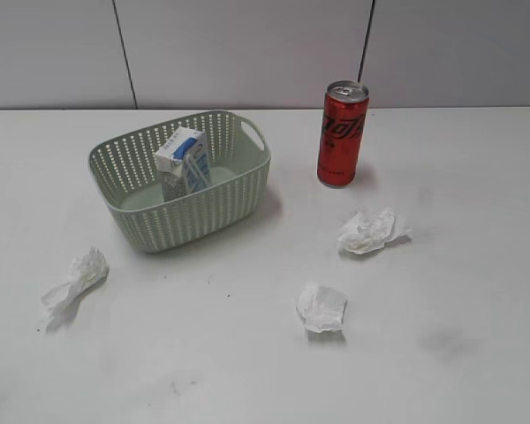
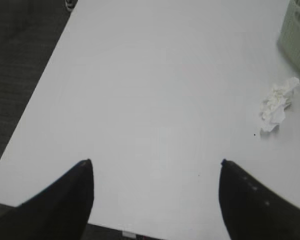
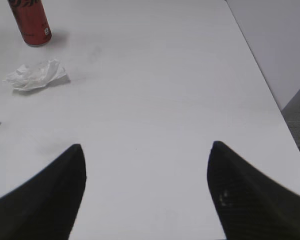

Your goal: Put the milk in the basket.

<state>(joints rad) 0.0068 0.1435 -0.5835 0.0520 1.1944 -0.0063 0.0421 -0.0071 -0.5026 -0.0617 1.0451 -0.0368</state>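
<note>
Inside basket (image 1: pixel 128 159): milk (image 1: pixel 183 162) upright

Only the claws show, each through its own wrist camera. The left claw (image 2: pixel 156 162) has two matte black fingers (image 2: pixel 60 200), broad at the base and narrowing to blunt tips; the one nearer the basket (image 2: pixel 296 30) bears a faint row of small dots. The right claw (image 3: pixel 147 145) has the same dark, wedge-shaped fingers (image 3: pixel 250 190), one with a pale scuff.
</note>
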